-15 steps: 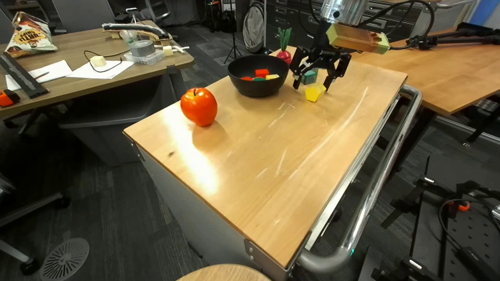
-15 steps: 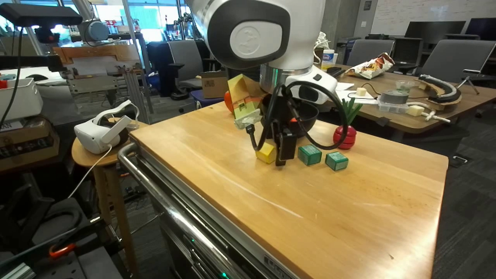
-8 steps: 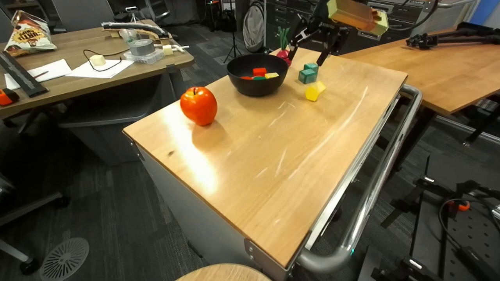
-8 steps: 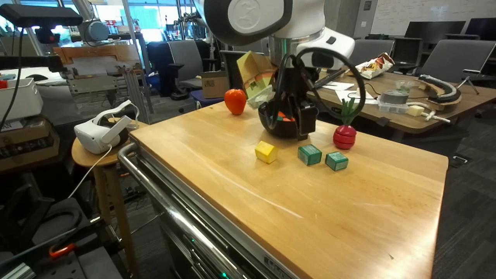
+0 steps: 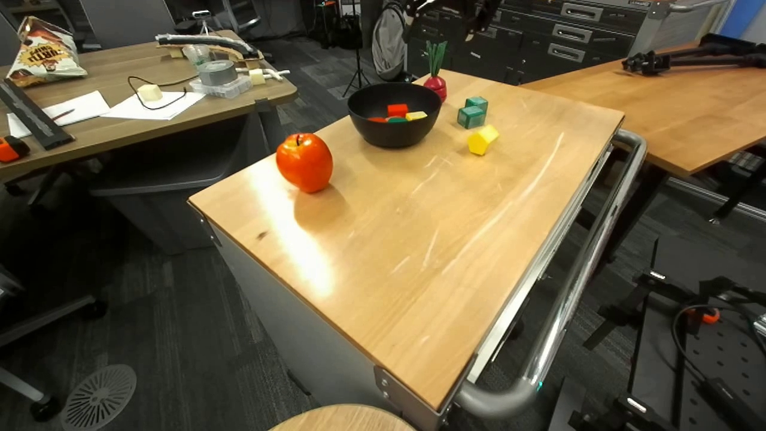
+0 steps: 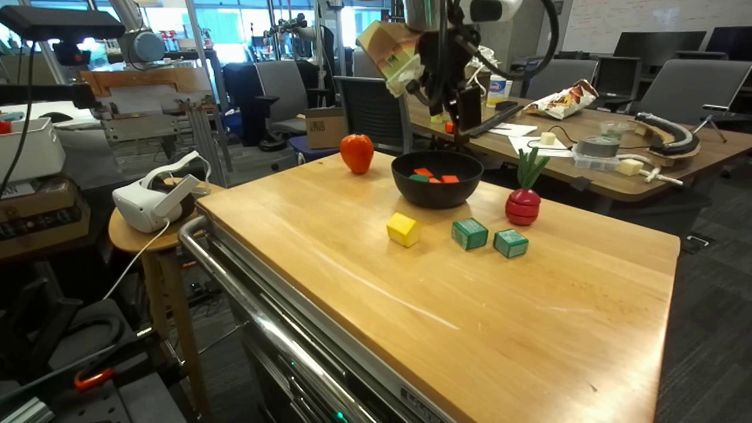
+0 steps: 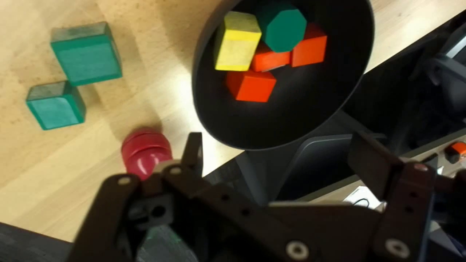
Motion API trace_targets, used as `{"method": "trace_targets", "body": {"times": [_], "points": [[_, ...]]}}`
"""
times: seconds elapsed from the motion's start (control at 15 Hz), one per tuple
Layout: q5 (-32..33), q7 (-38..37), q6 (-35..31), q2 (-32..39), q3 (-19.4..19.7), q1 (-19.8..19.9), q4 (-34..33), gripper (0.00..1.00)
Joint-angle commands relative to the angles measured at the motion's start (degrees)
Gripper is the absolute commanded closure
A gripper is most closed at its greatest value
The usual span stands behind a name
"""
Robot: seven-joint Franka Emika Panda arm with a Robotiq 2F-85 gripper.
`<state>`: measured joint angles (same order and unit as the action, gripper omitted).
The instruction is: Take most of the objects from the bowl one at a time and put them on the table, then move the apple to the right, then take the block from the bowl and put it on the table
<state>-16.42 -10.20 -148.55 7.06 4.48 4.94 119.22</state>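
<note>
Fingers (image 7: 375, 165) are rising off the table's (image 6: 558, 329) yellow block (image 6: 403, 230), spread, gripping nothing; wrist view: bowl's (image 7: 309, 103) near red block (image 7: 251, 86), right side free, is probably offering cleanest grasp.

The black bowl (image 7: 302, 109), upper centre in the wrist view, holds a yellow block (image 7: 238, 45), a green block (image 7: 285, 31) and red blocks (image 7: 256, 86) — two green blocks (image 7: 89, 60) lie upper left on the tabletop (image 7: 47, 156). In an exterior view another yellow block (image 5: 482, 140) sits right of centre — left of centre, the shiny apple (image 5: 304, 163) is upright.
</note>
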Motion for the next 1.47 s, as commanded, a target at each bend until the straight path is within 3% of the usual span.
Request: {"method": "trace_targets", "body": {"times": [0.0, 0.2, 0.47, 1.07, 1.33, 1.4], "points": [[7.0, -6.2, 5.4, 6.3, -0.2, -2.2, -9.2, 0.0], [12.8, -12.6, 12.1, 11.2, 0.9, -3.9, -15.3, 0.0], [11.5, -13.6, 20.9, 16.9, 0.3, -3.9, -22.3, 0.0], [12.3, -20.0, 27.1, 25.7, 2.3, -4.5, -32.0, 0.0], [11.8, -21.4, 29.6, 28.0, 2.9, -4.2, -34.6, 0.16], [11.7, -21.7, 30.1, 28.5, 3.0, -4.1, -35.1, 0.34]]}}
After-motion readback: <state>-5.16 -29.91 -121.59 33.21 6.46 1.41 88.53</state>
